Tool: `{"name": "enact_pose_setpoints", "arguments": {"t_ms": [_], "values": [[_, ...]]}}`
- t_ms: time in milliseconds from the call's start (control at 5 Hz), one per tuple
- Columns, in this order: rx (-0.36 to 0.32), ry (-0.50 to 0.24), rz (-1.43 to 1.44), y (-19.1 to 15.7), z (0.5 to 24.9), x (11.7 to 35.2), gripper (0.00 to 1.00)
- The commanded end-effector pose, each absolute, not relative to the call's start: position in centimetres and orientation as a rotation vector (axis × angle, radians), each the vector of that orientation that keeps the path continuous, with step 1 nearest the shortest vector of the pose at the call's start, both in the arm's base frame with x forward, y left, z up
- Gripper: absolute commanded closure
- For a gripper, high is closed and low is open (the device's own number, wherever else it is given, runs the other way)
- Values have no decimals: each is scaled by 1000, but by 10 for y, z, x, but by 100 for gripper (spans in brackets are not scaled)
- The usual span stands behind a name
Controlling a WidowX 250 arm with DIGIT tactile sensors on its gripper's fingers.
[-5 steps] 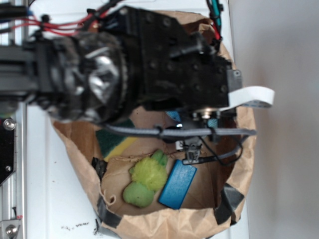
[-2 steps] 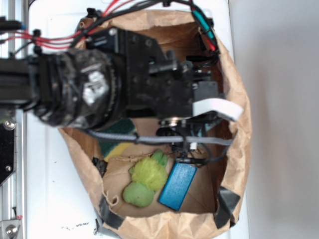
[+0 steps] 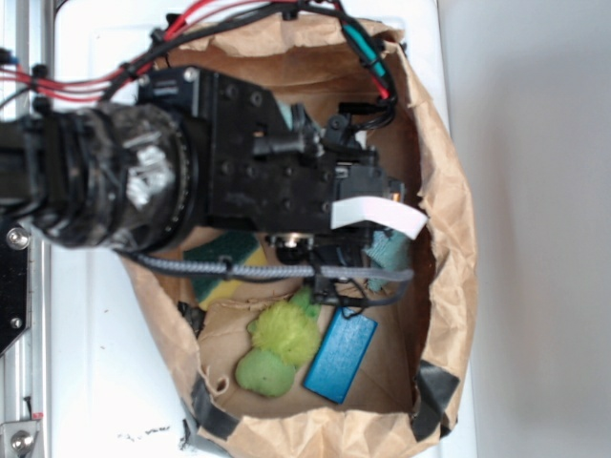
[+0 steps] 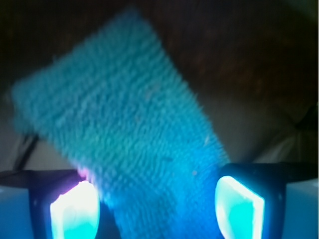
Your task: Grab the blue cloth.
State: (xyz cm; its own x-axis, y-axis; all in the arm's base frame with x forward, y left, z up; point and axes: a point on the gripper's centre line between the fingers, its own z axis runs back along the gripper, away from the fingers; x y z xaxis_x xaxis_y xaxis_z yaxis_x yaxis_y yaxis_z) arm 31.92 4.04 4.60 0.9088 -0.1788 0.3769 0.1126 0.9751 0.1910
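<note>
A white surface [image 3: 86,382] carries a crumpled brown paper bag [image 3: 449,239] with black tape at its lower corners, and everything of interest lies inside it. The arm fills the upper half of the bag from the left, hiding most of what is under it. The blue cloth [image 4: 119,129] shows in the exterior view only as a small teal patch at the arm's right edge, near the bag's right wall; the wrist view shows it plainly — a terry strip running diagonally down between the two lit fingers [image 4: 239,204] of the tool [image 4: 157,209]. The tool is spread wide, with the cloth's lower end lying in the gap but not pinched.

Below the arm sit a green-and-yellow sponge [image 3: 224,267], a fuzzy green toy [image 3: 282,339] and a dark blue block [image 3: 341,355], all apart from the cloth.

The risks, as I judge them: the cloth lies skewed toward the right finger, so closing could catch only an edge and let it slip free. The bag wall is close — a descent could snag paper along with the cloth.
</note>
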Motion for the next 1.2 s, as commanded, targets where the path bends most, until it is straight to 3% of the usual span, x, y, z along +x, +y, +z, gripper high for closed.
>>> {"name": "enact_pose_setpoints", "arguments": {"t_ms": [0, 400, 600, 1000], "values": [[180, -443, -152, 37, 55, 327, 100], [161, -445, -131, 39, 62, 328, 100], [125, -420, -94, 40, 78, 331, 100], [24, -357, -33, 44, 136, 323, 100]]}}
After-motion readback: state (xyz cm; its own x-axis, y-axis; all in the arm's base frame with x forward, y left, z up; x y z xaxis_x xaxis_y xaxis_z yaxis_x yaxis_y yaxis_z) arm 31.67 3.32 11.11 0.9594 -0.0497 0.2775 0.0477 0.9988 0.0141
